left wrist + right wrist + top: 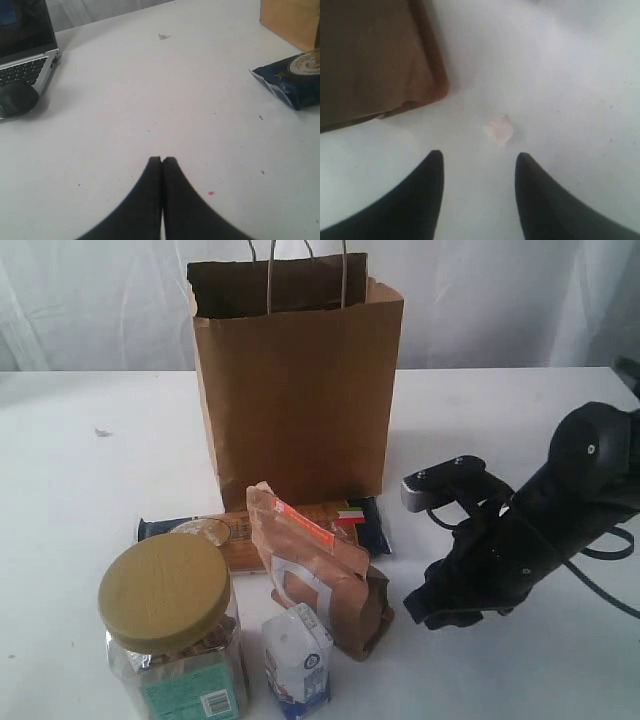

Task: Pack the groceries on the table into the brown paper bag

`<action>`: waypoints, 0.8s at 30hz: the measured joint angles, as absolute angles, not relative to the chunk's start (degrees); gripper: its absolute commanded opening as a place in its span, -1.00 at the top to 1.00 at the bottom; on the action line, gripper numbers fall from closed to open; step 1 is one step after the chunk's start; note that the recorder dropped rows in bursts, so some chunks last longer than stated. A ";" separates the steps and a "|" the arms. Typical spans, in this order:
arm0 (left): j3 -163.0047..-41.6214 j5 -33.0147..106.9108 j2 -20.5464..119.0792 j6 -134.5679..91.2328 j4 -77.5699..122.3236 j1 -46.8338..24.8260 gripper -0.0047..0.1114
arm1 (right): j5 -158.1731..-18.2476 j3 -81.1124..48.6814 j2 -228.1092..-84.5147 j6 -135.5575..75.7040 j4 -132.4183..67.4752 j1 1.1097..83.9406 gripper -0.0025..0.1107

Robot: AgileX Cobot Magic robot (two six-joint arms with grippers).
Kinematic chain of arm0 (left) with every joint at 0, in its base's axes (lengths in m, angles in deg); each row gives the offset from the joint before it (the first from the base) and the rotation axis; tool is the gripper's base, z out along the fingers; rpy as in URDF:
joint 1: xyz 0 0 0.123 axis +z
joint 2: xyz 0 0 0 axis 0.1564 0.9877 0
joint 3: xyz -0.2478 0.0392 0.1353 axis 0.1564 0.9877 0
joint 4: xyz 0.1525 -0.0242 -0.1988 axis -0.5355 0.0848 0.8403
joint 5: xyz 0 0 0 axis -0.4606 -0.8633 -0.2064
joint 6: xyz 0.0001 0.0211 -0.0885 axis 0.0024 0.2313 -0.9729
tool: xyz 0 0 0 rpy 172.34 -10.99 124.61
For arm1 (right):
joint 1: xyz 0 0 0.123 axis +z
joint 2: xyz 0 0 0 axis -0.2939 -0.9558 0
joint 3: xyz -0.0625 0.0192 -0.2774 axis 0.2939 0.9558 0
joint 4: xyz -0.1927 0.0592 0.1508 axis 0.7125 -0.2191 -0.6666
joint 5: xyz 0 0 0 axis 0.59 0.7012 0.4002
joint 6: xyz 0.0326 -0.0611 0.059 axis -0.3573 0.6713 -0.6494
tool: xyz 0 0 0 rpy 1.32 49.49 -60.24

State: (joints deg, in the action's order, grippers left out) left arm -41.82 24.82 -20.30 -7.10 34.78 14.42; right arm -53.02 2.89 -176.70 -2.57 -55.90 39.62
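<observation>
The tall brown paper bag (pixel 295 390) stands upright at the back of the white table (pixel 80 470). In front of it lies the flat spaghetti packet (pixel 245 532) with blue ends. The brown orange-labelled pouch (pixel 325 575) leans on the packet. The jar with the olive-yellow lid (pixel 165 592) and the small white-blue carton (pixel 298 660) stand nearest. My right gripper (pixel 479 155) is open and empty, low over the table just right of the pouch (pixel 370 60). My left gripper (pixel 162 159) is shut on nothing, away from the packet's blue end (pixel 290 82). Bottle and can are not clearly seen.
A laptop (pixel 25 50) and a dark mouse (pixel 17 97) sit at the table's far side in the left wrist view. The right arm (pixel 540 530) occupies the right of the table. A pale pinkish smudge (pixel 498 129) lies ahead of the right fingers.
</observation>
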 measured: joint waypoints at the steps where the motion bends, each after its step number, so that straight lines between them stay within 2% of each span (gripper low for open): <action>1: -41.82 24.82 -20.30 -7.10 34.78 14.42 0.92 | -53.32 2.89 -177.13 -2.57 -55.90 39.62 0.19; 11: -41.82 24.82 -20.30 -7.10 34.78 14.42 0.92 | -56.29 2.64 -181.47 -2.57 -57.71 39.62 0.19; 16: -41.82 24.82 -20.30 -7.10 34.78 14.42 0.92 | -58.91 2.64 -183.61 -2.46 -58.92 39.62 0.26; 18: -41.82 24.82 -20.30 -7.10 34.78 14.42 0.92 | -58.96 2.64 -183.98 -2.46 -59.53 39.62 0.48; 19: -41.82 24.82 -20.30 -7.10 34.78 14.42 0.92 | -58.96 2.56 -183.98 -2.46 -59.53 39.62 0.69; 21: -41.82 24.82 -20.30 -7.10 34.78 14.42 0.92 | -58.35 2.01 -183.98 -2.46 -59.53 39.62 0.96; 24: -41.82 24.82 -20.30 -7.10 34.78 14.42 0.92 | -52.90 -1.84 -183.98 -2.46 -60.29 39.62 0.96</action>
